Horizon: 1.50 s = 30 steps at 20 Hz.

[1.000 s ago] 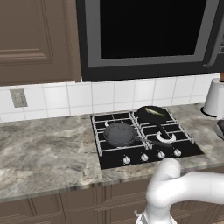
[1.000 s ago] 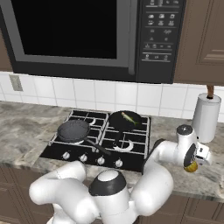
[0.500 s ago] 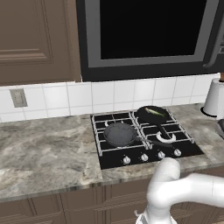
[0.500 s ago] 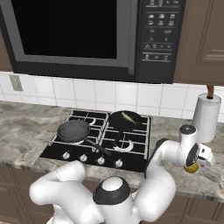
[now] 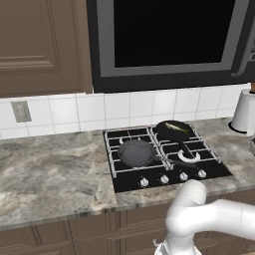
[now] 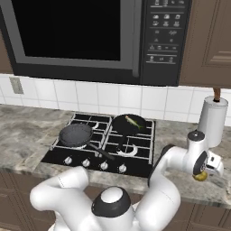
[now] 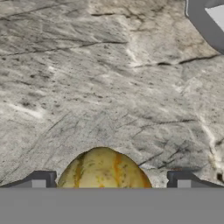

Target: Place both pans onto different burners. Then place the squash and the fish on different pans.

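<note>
Two dark fingertips of my gripper [image 7: 111, 181] stand spread wide, straddling the squash [image 7: 103, 168] on the marble counter [image 7: 87, 78], its lower half cut off. Both pans [image 6: 76, 134] [image 6: 129, 123] sit on separate burners [image 6: 127, 151]; I can't identify the far pan's yellowish contents.

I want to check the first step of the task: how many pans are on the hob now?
2. One empty pan sits on the hob's front-left burner. The other pan sits on the back-right burner, with a small yellow-green item inside. None seems hidden.
</note>
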{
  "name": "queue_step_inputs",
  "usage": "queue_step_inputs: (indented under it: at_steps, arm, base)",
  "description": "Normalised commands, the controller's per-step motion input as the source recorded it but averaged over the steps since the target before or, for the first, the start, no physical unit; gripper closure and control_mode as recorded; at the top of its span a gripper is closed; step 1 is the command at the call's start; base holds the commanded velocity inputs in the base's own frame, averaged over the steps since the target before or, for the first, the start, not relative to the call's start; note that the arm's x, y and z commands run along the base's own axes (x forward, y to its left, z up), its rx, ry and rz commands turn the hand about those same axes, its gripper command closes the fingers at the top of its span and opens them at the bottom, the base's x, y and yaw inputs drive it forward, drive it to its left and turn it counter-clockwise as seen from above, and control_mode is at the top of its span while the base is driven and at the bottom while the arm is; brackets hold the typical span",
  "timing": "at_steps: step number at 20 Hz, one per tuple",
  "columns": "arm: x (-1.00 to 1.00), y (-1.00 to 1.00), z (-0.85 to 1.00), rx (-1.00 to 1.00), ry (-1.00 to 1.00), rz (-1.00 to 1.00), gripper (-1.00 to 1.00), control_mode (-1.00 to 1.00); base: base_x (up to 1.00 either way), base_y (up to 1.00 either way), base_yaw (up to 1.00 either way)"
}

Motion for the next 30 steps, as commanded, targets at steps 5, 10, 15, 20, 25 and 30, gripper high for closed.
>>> queue_step_inputs:
  at_steps: [5,10,15,20,25,30]
  arm:
    - [-0.11,0.0,-0.25,0.0,0.0,-0.01,-1.0,-1.0]
    - [0.0,0.0,-0.44,0.0,0.0,0.0,1.0,-1.0]
    - [0.0,0.0,-0.34,0.0,0.0,-0.01,1.0,-1.0]
    - [-0.2,0.0,0.19,0.0,-0.05,-0.01,1.0,-1.0]
    - [-0.22,0.13,0.67,0.0,-0.13,0.0,1.0,-1.0]
    - [-0.01,0.39,0.44,0.0,-0.13,0.0,1.0,-1.0]
  base:
    - [0.0,0.0,0.0]
    - [0.0,0.0,0.0]
    - [0.0,0.0,0.0]
    - [0.0,0.0,0.0]
    - [0.0,0.0,0.0]
    - [0.0,0.0,0.0]
